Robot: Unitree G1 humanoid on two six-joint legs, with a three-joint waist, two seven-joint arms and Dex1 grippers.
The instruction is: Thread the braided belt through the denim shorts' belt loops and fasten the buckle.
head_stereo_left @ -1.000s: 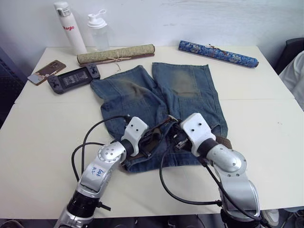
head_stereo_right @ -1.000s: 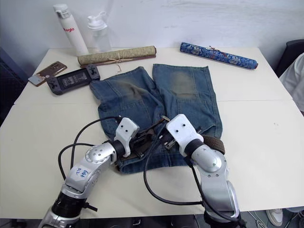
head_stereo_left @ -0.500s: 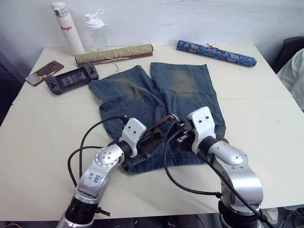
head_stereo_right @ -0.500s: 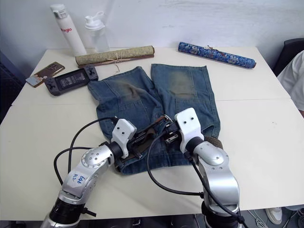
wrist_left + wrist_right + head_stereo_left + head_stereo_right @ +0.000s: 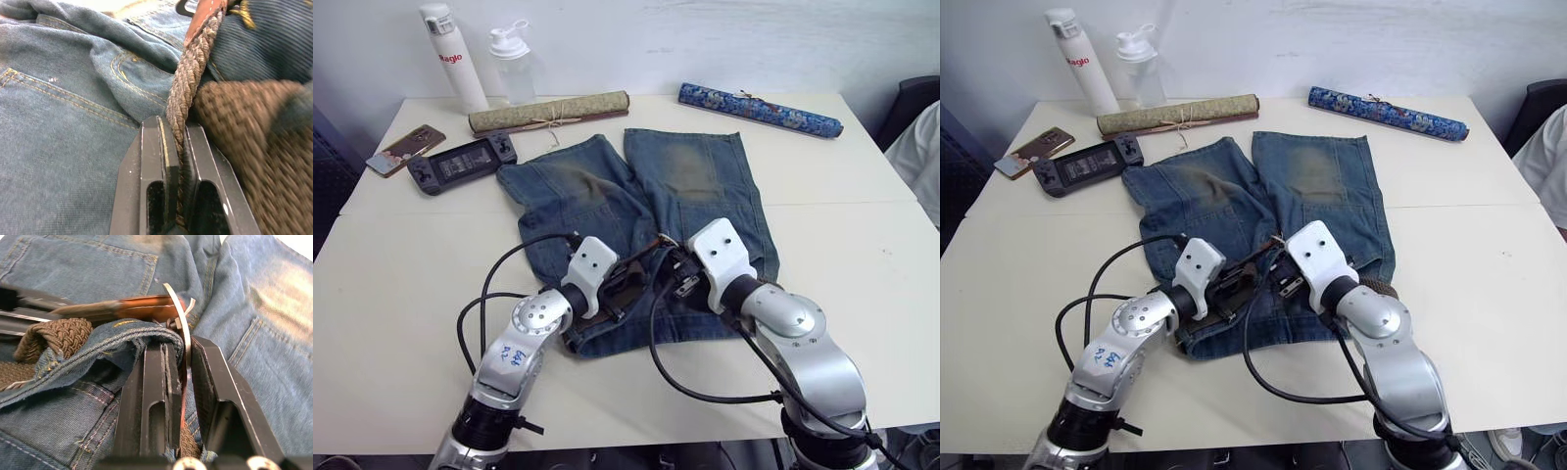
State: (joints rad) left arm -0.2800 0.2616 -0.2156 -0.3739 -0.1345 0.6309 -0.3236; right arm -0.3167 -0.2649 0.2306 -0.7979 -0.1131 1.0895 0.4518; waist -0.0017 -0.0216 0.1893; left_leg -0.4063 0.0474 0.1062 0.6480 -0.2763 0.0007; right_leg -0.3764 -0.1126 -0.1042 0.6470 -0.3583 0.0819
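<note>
Even, bright overhead light; soft shadows under both arms. Left wrist view: the near braided belt (image 5: 254,147) blurs out of focus.

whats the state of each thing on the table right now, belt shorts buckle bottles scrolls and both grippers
braided belt: pinched edge-on between the left gripper's fingers, unfastened
buckle: open, at the waistband by the right gripper
denim shorts: flat, legs pointing away, waistband rumpled
left gripper: shut on the belt
right gripper: shut on the strap at the buckle
white bottle: upright, capped
clear bottle: upright, lid on
olive scroll: rolled, tied
blue scroll: rolled
</note>
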